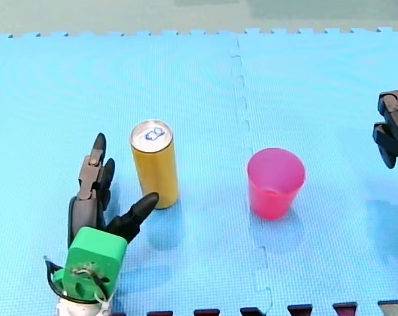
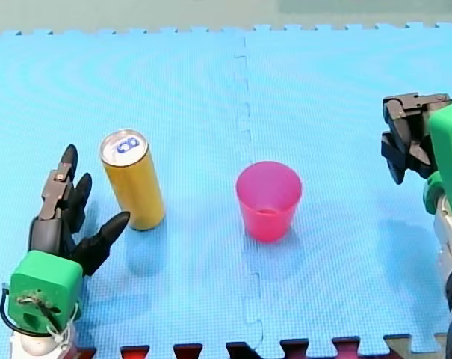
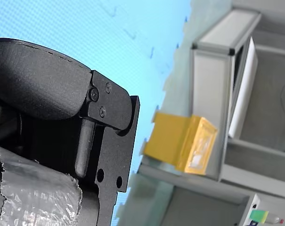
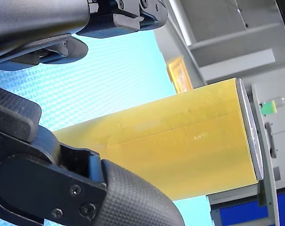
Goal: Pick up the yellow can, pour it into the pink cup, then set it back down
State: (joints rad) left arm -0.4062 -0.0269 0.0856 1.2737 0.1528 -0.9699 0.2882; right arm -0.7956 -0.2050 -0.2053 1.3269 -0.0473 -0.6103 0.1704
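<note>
Blue mat (image 1: 304, 99) bears yellow can (image 1: 156, 168) just beside left robot hand (image 1: 97, 197).

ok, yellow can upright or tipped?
Upright: yellow can stands on mat, lid up. Left hand beside it, right hand at mat's right edge.

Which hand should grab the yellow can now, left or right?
Left. The left hand is open right beside the yellow can, with its thumb near the can's base. The right hand is far off, beyond the pink cup.
</note>
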